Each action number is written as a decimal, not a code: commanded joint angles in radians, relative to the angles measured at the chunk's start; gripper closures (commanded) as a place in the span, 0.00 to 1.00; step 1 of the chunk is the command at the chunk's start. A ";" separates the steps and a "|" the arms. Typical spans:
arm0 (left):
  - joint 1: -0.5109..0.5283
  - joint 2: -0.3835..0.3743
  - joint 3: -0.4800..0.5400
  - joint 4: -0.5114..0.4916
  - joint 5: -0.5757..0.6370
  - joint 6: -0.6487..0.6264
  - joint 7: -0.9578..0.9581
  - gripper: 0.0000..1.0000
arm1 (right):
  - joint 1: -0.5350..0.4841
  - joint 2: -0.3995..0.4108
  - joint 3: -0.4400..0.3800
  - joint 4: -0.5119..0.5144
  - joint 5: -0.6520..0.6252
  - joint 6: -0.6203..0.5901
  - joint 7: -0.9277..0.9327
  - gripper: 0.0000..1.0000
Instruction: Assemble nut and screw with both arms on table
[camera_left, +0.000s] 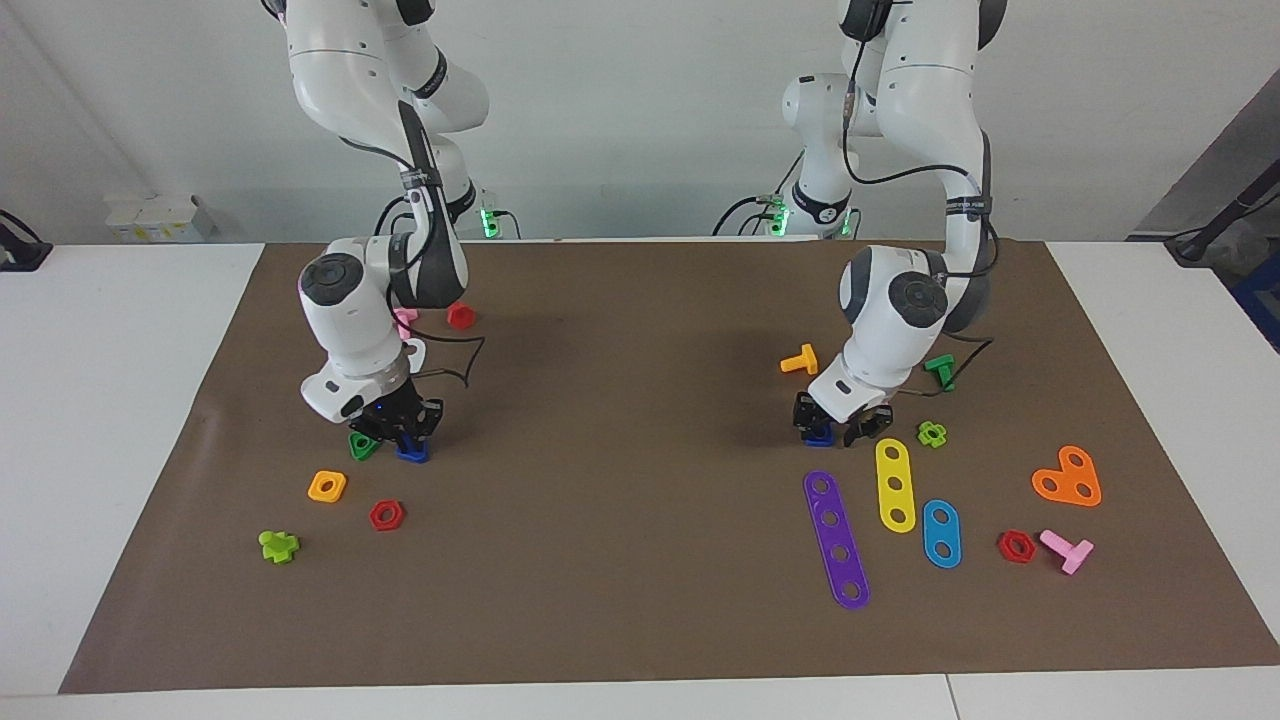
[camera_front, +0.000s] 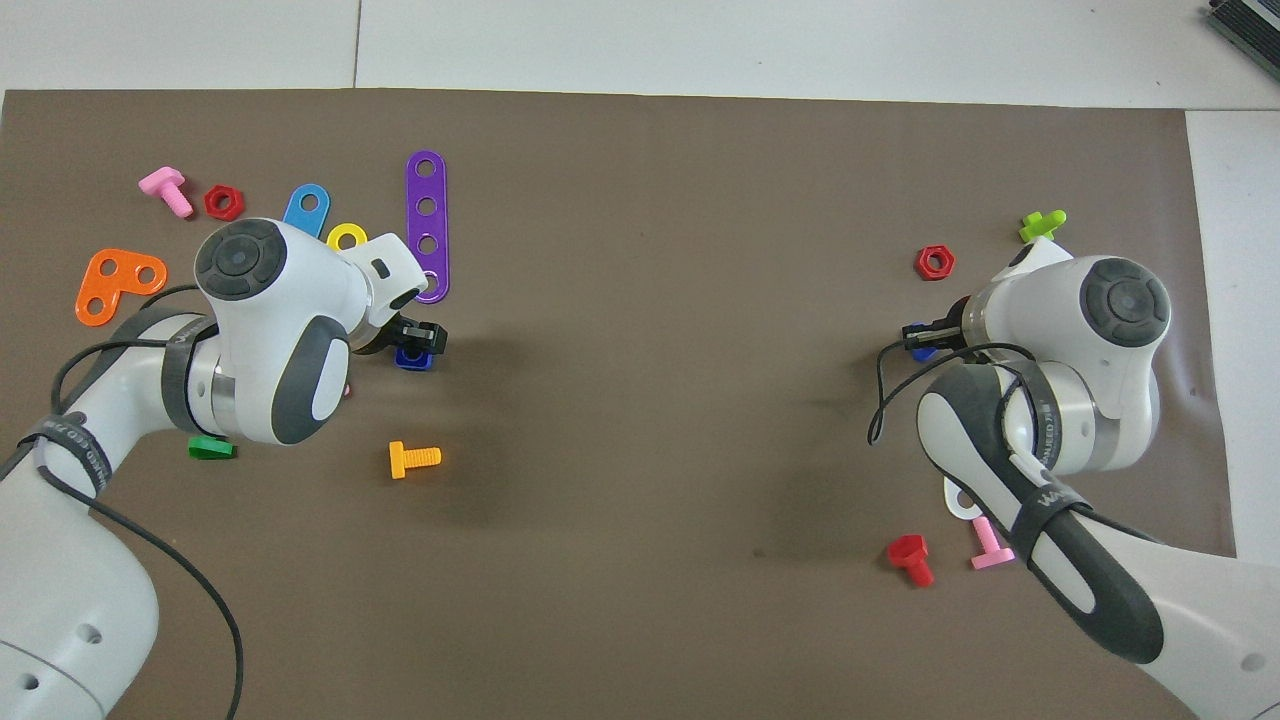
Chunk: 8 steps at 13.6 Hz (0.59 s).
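A small dark-blue square piece, apparently the nut, lies on the brown mat of the table, beside the purple strip; it also shows in the overhead view. My left gripper is down at the mat with its fingers open, one on each side of it. A second dark-blue piece, apparently the screw, is held in my right gripper next to a green triangular nut. My right gripper is low, closed on it, and partly hides it.
Purple, yellow and blue strips and a lime piece lie close to the left gripper. An orange bolt and a green bolt are nearer the robots. An orange-yellow nut and a red nut lie by the right gripper.
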 joint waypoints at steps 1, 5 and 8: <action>-0.018 -0.026 0.012 -0.040 -0.004 0.011 0.016 0.29 | 0.047 -0.027 0.007 0.106 0.017 -0.122 0.119 1.00; -0.028 -0.031 0.012 -0.040 -0.004 -0.018 0.016 0.29 | 0.231 0.009 0.007 0.249 0.011 -0.150 0.381 1.00; -0.039 -0.032 0.012 -0.039 -0.004 -0.032 0.014 0.29 | 0.334 0.118 0.007 0.389 0.000 -0.153 0.547 1.00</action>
